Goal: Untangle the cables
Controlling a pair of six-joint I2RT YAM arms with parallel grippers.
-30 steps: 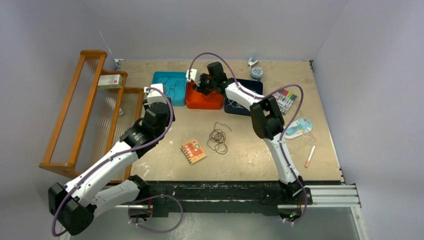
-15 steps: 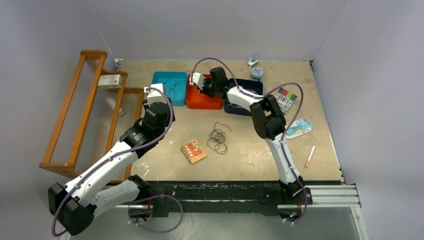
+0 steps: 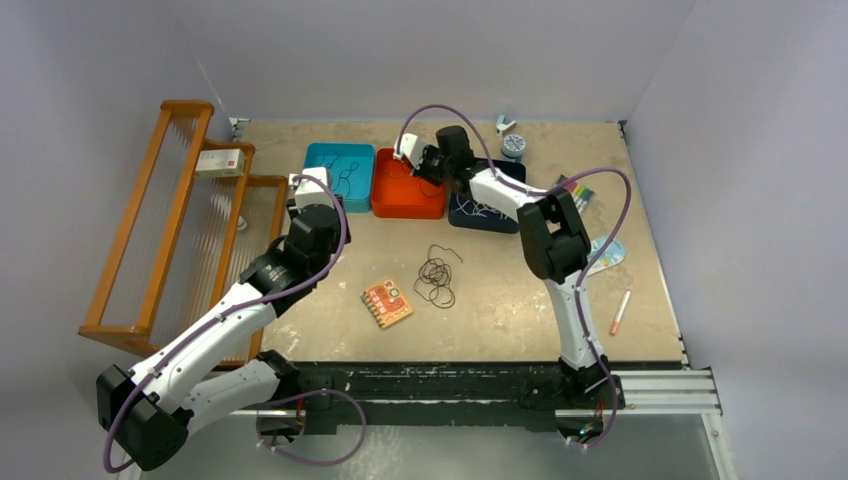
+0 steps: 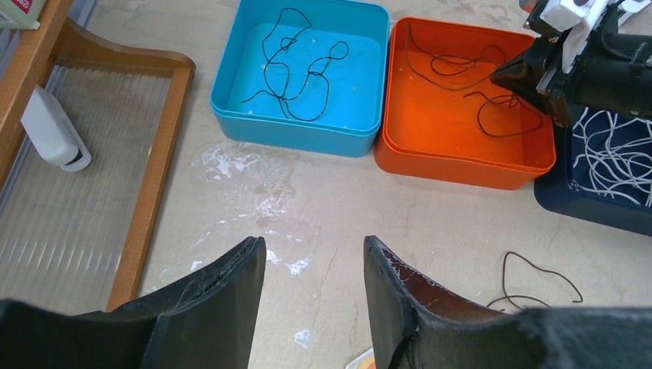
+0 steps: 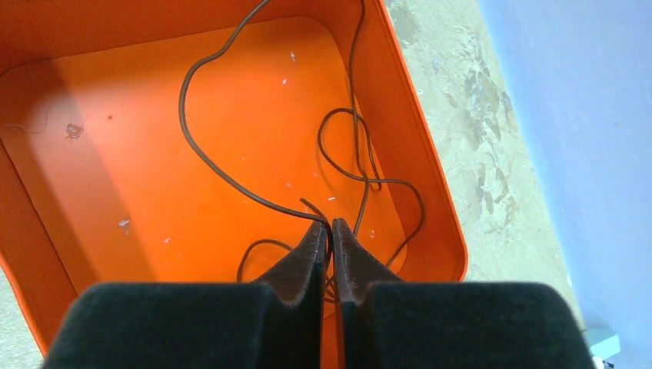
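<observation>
Right hand tight on a brown cable inside the orange tray, left hand open above the table.

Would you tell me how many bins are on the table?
3, in a row: teal bin left, orange bin middle, navy bin right, partly hidden by the right arm.

Plain pale lavender-grey walls stand in front of me and on both sides, evenly lit, with only soft shadows. My beige, stone-look tabletop is scuffed with white blotches. Off its left edge stands a stepped brown wooden rack fitted with ribbed clear panels.
</observation>
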